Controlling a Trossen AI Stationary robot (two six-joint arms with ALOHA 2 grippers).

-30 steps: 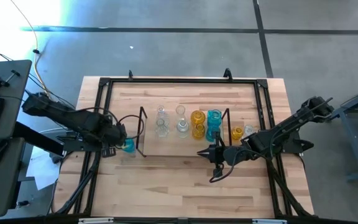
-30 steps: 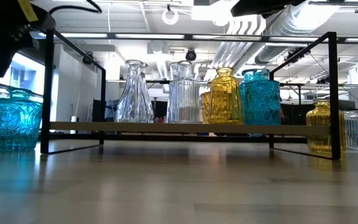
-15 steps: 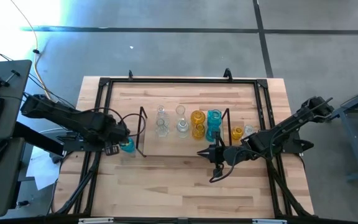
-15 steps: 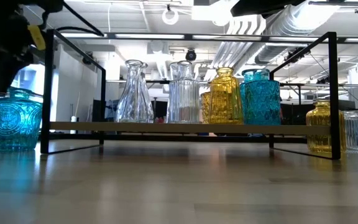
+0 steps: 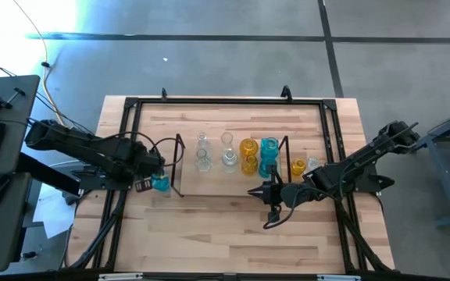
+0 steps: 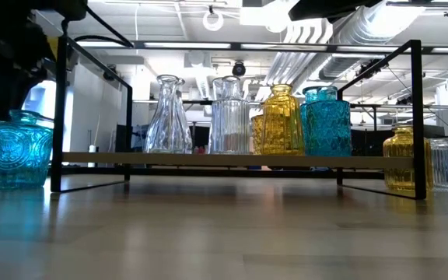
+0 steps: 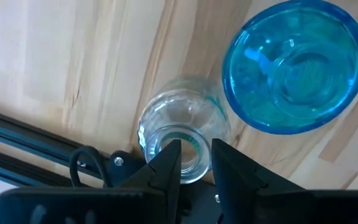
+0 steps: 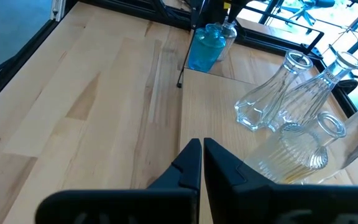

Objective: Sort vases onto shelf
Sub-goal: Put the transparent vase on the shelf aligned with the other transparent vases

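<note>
The shelf (image 5: 229, 164) sits mid-table on pale wood planks (image 5: 209, 226), carrying clear, amber and blue vases (image 6: 278, 120). Just off its left end stand a blue vase (image 7: 294, 65) and a small clear vase (image 7: 182, 134); the left gripper (image 7: 196, 165) straddles the clear one's rim, fingers slightly apart. The right gripper (image 8: 202, 163), pressed together, hovers before the shelf. Beyond the table lie grey floor and ceiling ducts (image 6: 364, 31).
</note>
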